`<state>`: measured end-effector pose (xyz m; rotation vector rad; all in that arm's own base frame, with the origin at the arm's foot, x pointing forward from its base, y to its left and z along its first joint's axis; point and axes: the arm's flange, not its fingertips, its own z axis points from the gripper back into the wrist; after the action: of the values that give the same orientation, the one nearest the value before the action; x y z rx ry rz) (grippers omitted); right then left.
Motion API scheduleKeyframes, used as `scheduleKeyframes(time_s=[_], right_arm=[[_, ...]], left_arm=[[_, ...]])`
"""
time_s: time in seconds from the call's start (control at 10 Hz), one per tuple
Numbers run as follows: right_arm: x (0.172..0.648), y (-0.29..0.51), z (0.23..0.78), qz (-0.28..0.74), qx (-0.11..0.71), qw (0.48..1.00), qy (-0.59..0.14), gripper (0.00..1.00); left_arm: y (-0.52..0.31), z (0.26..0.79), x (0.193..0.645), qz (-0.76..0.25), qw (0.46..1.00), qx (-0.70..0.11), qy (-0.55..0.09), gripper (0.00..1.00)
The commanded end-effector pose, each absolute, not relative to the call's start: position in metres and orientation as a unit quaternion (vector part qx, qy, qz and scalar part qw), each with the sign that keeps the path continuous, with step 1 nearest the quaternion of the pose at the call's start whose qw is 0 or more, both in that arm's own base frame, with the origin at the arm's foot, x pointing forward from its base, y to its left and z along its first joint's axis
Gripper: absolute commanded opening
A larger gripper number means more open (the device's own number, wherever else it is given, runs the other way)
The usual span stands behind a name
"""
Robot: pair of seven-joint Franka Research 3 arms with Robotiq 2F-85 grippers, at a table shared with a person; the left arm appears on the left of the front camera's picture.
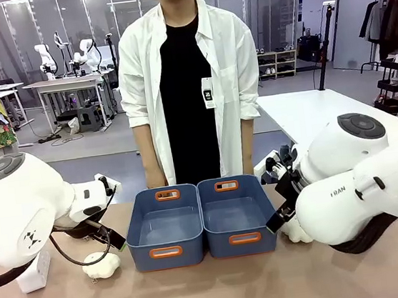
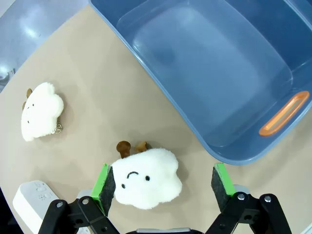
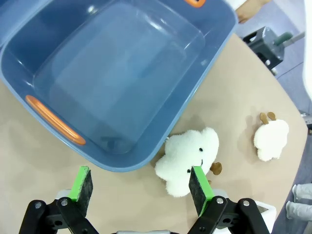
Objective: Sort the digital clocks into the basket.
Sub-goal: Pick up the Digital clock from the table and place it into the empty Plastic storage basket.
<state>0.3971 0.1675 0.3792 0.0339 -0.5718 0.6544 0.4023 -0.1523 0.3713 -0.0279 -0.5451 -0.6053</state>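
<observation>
One digital clock [image 2: 30,201] lies on the worktop [image 2: 92,112] out to the left, beside the left arm and well apart from both blue bins. A sliver of white [image 3: 263,210] by the right hand's knuckles may be the second clock, but too little of it shows to tell. Neither clock is in a bin: the left basket [image 1: 166,228] and the right basket [image 1: 237,215] stand side by side in the middle, touching, and both look empty. I judge that no part of the sorting is done yet and both clocks are left to place. The left hand [image 2: 162,176] hangs wide open and grips nothing, with a cloud plush [image 2: 146,180] rather than a clock lying between its green pads, and a second plush [image 2: 41,109] farther off. The right hand [image 3: 141,178] is likewise wide open and bare, just beside the right basket's near wall, with another plush [image 3: 187,156] near one pad.
</observation>
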Motion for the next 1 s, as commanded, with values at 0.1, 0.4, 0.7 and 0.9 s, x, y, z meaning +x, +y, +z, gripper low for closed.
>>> scheduleKeyframes(time_s=[0.1, 0.4, 0.7, 0.9], right_arm=[[0.415, 0.137, 0.461, 0.283, 0.155, 0.924, -0.206, 1.00], [0.425, 0.076, 0.494, 0.224, 0.334, 0.907, -0.125, 1.00], [0.393, -0.016, 0.501, 0.123, 0.504, 0.845, -0.128, 1.00], [0.341, -0.088, 0.492, 0.050, 0.568, 0.800, -0.189, 1.00]], left_arm=[[-0.136, 0.422, 0.407, -0.310, 0.916, -0.127, -0.219, 1.00], [-0.080, 0.457, 0.407, -0.291, 0.860, -0.394, -0.146, 1.00], [0.015, 0.456, 0.374, -0.237, 0.763, -0.578, -0.169, 1.00], [0.091, 0.439, 0.330, -0.164, 0.757, -0.592, -0.223, 1.00]])
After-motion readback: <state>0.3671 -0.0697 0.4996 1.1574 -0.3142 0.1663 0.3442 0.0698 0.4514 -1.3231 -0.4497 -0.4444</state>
